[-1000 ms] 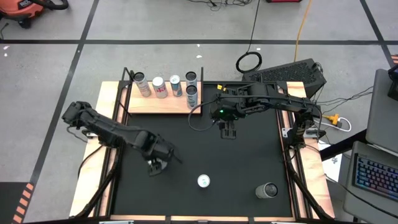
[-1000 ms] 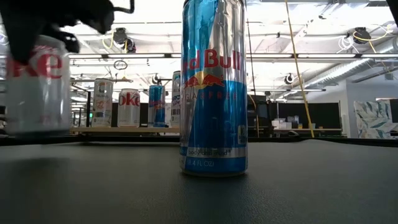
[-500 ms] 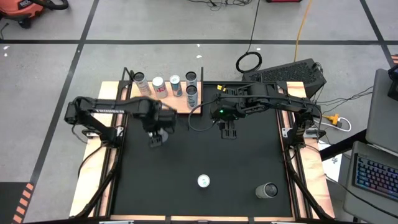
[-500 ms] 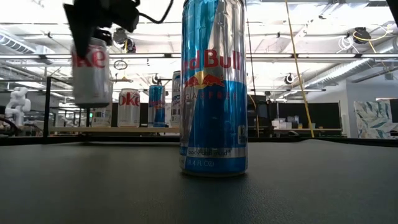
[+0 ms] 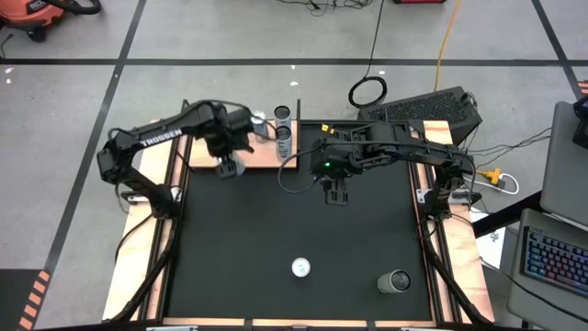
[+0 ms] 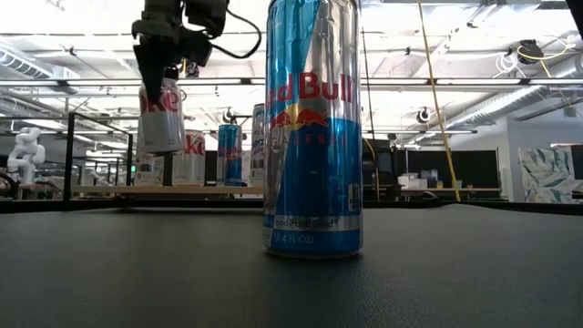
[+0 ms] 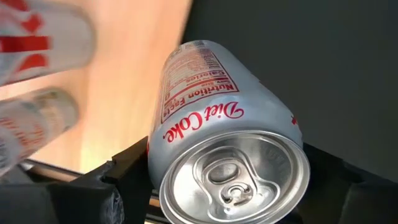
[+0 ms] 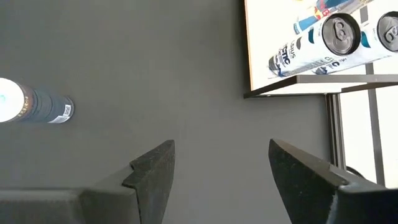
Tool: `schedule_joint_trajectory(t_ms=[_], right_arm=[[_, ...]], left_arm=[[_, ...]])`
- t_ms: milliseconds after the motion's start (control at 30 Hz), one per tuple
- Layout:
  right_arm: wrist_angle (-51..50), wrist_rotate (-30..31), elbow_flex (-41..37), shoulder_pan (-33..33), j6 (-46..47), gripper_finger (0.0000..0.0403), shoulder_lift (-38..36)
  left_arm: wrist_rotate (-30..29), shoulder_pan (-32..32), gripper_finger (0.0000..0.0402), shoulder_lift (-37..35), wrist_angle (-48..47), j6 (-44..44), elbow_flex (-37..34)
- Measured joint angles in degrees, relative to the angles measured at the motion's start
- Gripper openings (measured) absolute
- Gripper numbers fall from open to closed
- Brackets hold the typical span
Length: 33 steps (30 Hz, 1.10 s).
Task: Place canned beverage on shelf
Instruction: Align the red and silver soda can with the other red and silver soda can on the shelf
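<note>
Diet Coke can (image 7: 224,149) pinched by left tool (image 5: 230,164), held in air at shelf (image 5: 204,153) front edge. To be lowered upright onto bare wood — clear of shelved cans (image 5: 282,138). Right tool (image 5: 336,191) spread, empty, over mat.

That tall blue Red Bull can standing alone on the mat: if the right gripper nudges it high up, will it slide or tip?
Probably tip. The Red Bull can is tall and slim on a narrow base, so a high push likely topples it. The black mat looks matte and grippy, which would resist sliding. Once down, its round body would likely roll. The open right gripper should push low.
</note>
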Motion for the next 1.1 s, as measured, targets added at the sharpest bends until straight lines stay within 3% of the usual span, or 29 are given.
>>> schedule_joint_trajectory(t_ms=[300,467,733,1100], right_arm=[[0.66,0.00,0.00,0.00,2.35,0.0240,0.00],[0.63,0.00,0.00,0.00,3.46,0.0240,0.00],[0.66,0.00,0.00,0.00,3.74,0.0240,0.00],[1.01,0.00,-0.01,0.01,5.42,0.0240,0.00]], left_arm=[[-1.26,8.73,0.0293,6.08,-0.08,7.65,4.40],[-1.40,10.27,0.0293,10.06,-3.14,11.57,7.00],[-2.06,12.68,0.0293,10.84,-1.59,16.39,7.07],[-1.80,14.03,0.0293,15.23,-0.96,17.70,7.10]])
